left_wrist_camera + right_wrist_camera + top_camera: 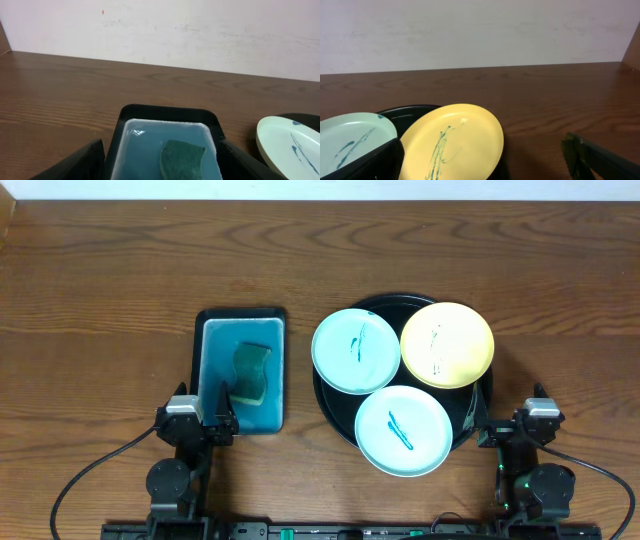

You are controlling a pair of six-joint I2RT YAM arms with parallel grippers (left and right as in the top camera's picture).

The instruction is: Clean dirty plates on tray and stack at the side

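Three scribbled plates [356, 350] are set on the tray [325, 402], right of the desk's middle and towards its near edge. They are judged light, stiff and slick (the material cannot be told). A pinch at an overhanging rim is advised. The left gripper [161, 144] and right gripper [480, 142] are held raised at the near edge, fingers spread wide, nothing held.

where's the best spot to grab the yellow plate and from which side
Probably its right rim, approached low from the right by the right hand. The yellow plate lies over the raised rim of the tray there, so that edge looks lifted and free, while its left edge is against a mint plate.
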